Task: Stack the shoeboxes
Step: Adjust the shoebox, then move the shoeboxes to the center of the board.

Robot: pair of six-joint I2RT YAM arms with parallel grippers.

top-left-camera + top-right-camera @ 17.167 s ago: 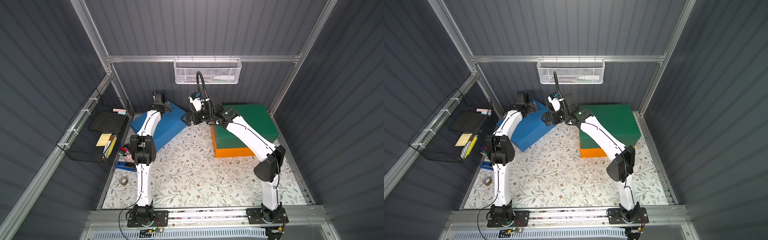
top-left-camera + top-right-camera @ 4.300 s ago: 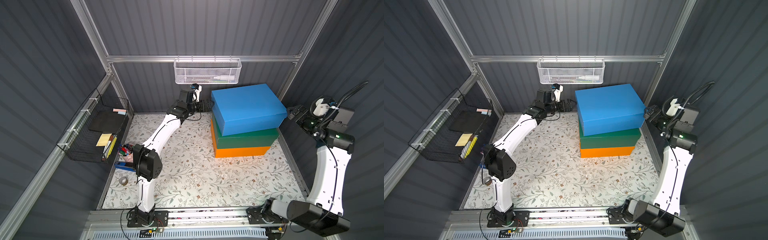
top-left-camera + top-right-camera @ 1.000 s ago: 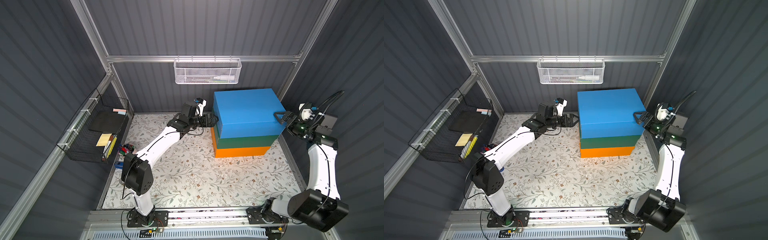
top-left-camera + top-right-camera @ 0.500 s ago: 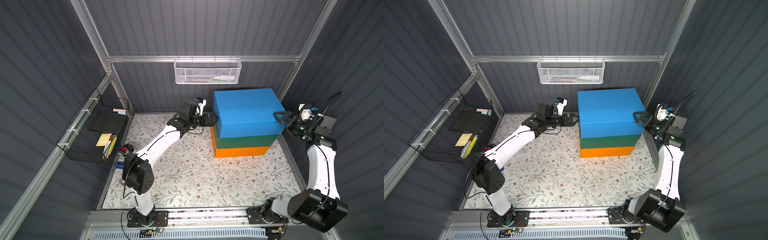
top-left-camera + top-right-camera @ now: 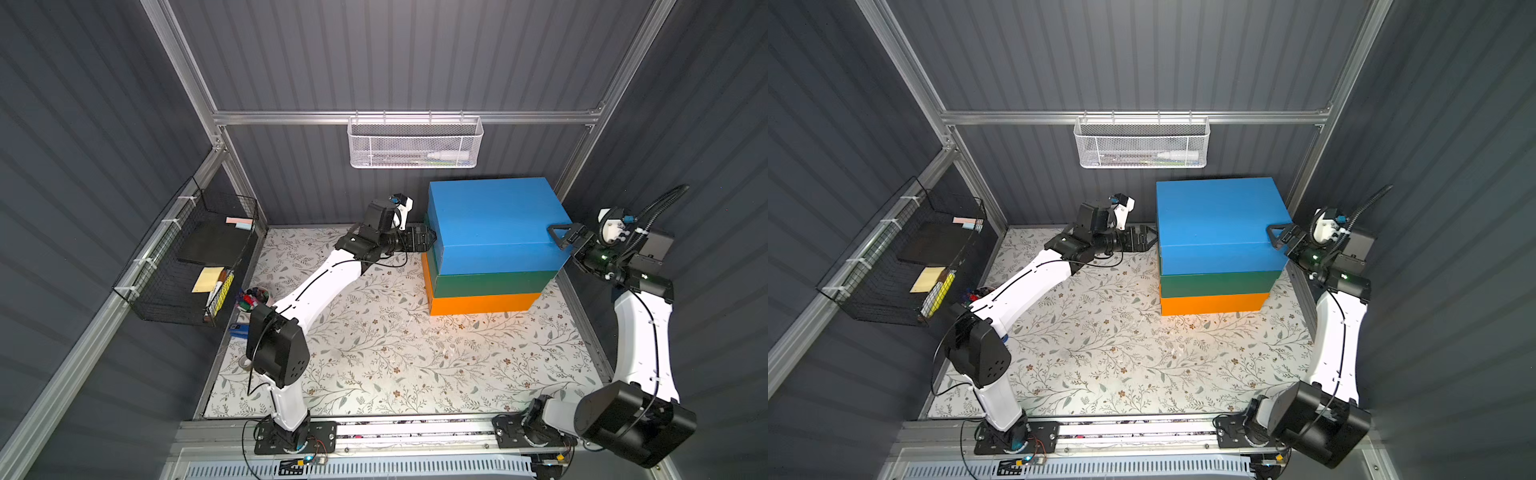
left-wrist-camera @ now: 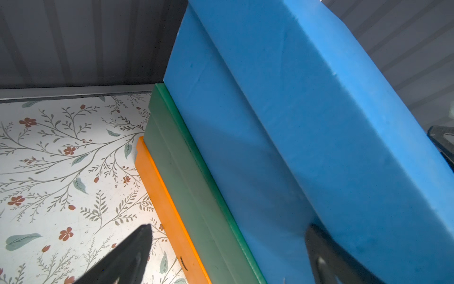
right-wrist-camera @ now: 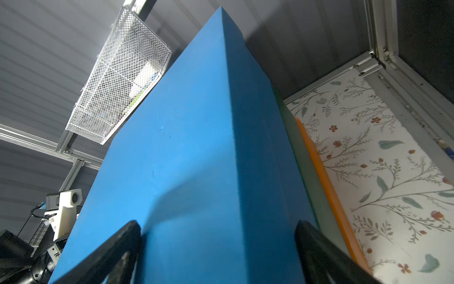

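Left tool [image 5: 426, 241], right tool [image 5: 564, 241] wide open, gripping nothing; both at opposite edges of the blue shoebox [image 5: 494, 216].

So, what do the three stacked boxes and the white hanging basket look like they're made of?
Blue box, green box and orange box: likely cardboard, matte. The signs are flat faces without glare, sharp folded edges, and a lid seam on the green one.
White basket: apparently coated metal mesh, going by the fine see-through grid with a solid rim.
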